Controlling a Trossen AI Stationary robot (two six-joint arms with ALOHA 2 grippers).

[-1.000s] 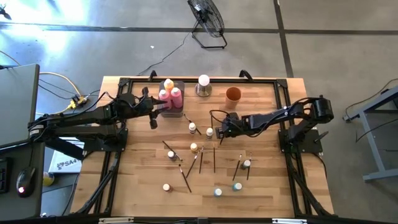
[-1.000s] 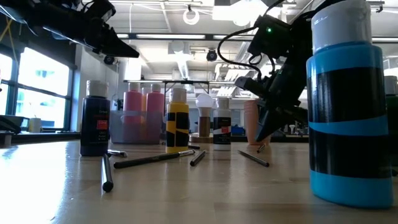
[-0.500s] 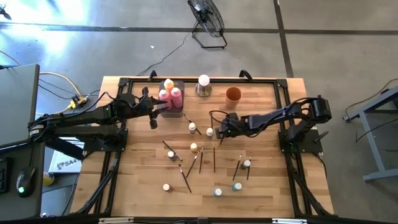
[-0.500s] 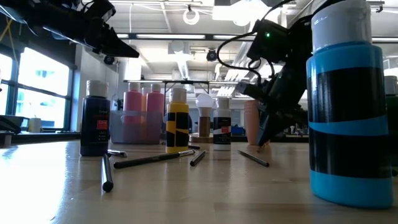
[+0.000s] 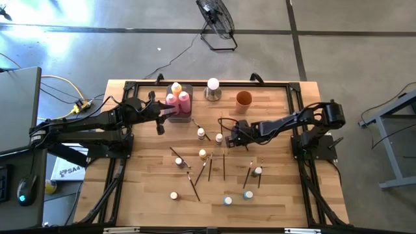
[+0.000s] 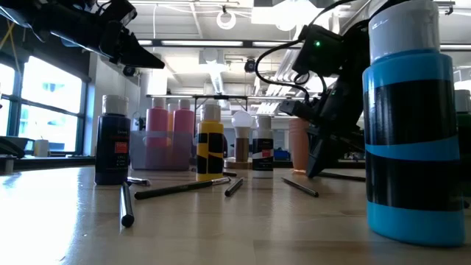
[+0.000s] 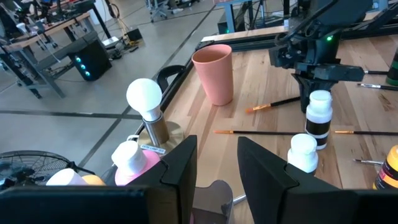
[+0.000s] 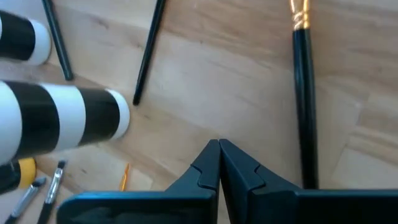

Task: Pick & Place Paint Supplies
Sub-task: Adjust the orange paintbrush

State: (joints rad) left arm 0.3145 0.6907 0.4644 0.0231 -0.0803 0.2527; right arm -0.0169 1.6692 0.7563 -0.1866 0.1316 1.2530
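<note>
Several small white-capped paint bottles (image 5: 201, 133) and thin dark brushes (image 5: 223, 162) lie scattered across the wooden table. Larger pink bottles (image 5: 184, 101) stand in the grey tray (image 5: 189, 114) at the far left. My right gripper (image 8: 219, 146) is shut with nothing in it. It points down at bare wood between a black-and-white bottle (image 8: 62, 121) and a dark-handled brush (image 8: 305, 106), near the table's middle (image 5: 227, 138). My left gripper (image 7: 217, 155) hangs open, high over the tray's near left side (image 5: 170, 112). My right gripper's shut fingertips (image 6: 313, 171) come steeply from above, down to the wood beside the brush. I cannot tell whether they touch the table; they hold nothing.
A white ball on a metal base (image 5: 212, 88) and an orange cup (image 5: 244, 99) stand along the far edge. A blue-and-black bottle (image 6: 408, 125) stands at the near edge, close to the low camera. A black frame borders the table.
</note>
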